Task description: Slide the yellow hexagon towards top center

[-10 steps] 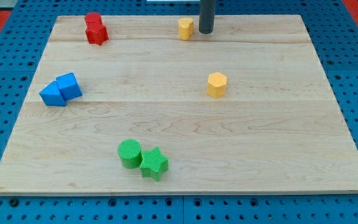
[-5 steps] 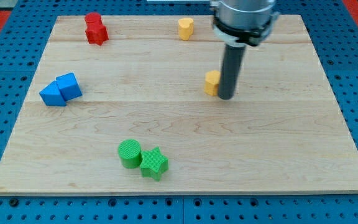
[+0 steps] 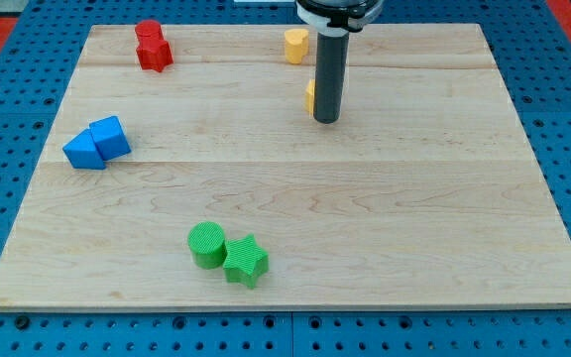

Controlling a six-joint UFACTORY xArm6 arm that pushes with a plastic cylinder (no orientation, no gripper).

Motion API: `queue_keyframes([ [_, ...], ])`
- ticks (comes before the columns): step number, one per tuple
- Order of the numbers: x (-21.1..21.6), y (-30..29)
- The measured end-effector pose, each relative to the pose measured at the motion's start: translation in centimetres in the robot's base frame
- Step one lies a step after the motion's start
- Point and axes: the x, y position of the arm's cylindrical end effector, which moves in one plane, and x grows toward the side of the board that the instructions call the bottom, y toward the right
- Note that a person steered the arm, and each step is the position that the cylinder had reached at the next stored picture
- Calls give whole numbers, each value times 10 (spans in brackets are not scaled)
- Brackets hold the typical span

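Note:
The yellow hexagon (image 3: pixel 309 95) sits in the upper middle of the wooden board (image 3: pixel 414 218), mostly hidden behind my dark rod; only a thin yellow sliver shows at the rod's left side. My tip (image 3: pixel 326 120) rests on the board just below and to the right of the hexagon, touching or nearly touching it. A second yellow block (image 3: pixel 296 46) stands near the board's top edge, above the hexagon.
Two red blocks (image 3: pixel 153 46) stand together at the top left. Two blue blocks (image 3: pixel 98 143) sit together at the left. A green cylinder (image 3: pixel 206 244) and a green star (image 3: pixel 246 261) touch near the bottom middle.
My rod came down from the top edge to the yellow hexagon's right side, then moved up and left. The hexagon slid up and left with it, closer to the other yellow block.

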Motion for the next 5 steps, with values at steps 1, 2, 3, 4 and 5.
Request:
queue_keyframes([
  [1,-5,0],
  [2,-8,0],
  [3,-16,-1],
  [4,-28,-3],
  [5,-35,-6],
])
